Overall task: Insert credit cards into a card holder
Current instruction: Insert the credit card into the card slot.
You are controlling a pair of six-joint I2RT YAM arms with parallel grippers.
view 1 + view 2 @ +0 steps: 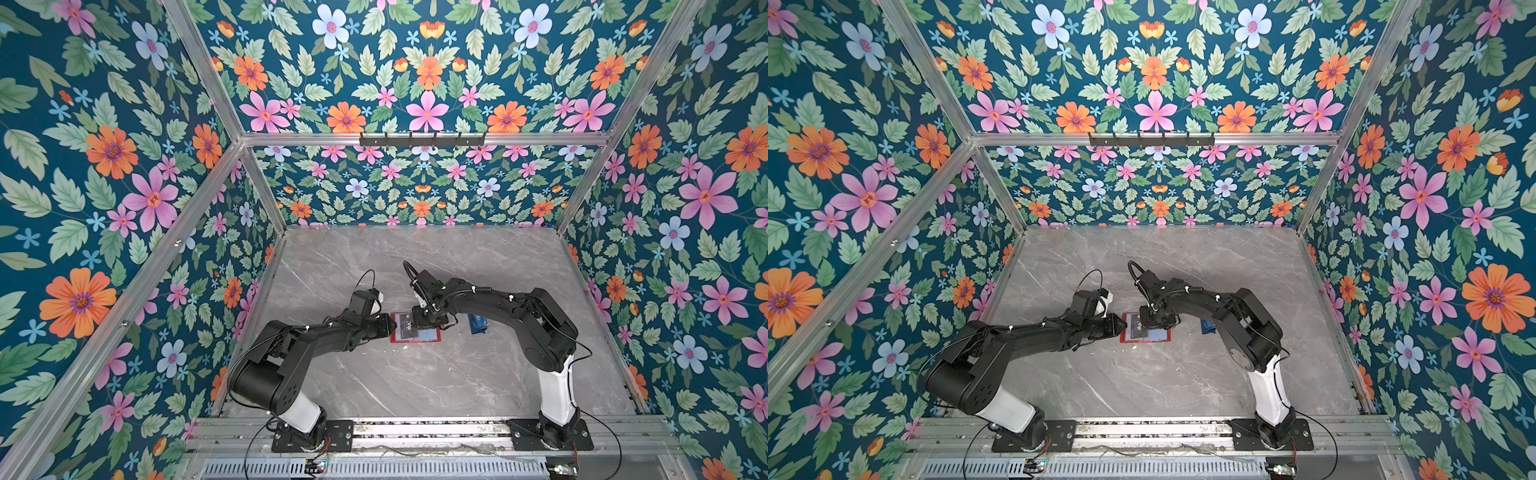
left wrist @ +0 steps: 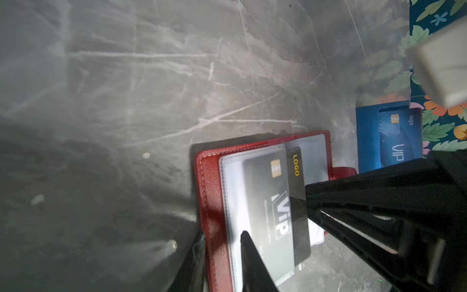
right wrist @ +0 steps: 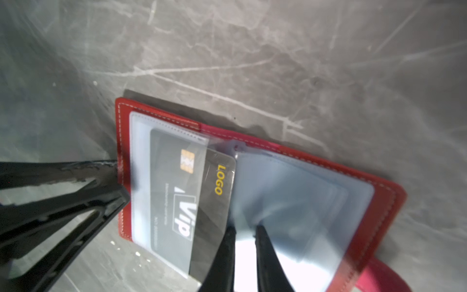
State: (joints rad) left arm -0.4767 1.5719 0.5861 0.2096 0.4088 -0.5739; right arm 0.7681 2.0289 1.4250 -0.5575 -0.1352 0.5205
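Note:
The red card holder lies open on the marble table. A dark VIP credit card sits partway inside the clear sleeve of its left page, with its logo end sticking out. My left gripper is part open at the holder's left edge, one finger outside the red cover and one on the sleeve. My right gripper stands over the right page at the card's free edge. Its jaws are a narrow gap apart with nothing between them.
A small blue tray holding a blue VIP card sits on the table just right of the holder, behind my right arm. Floral walls enclose the table on three sides.

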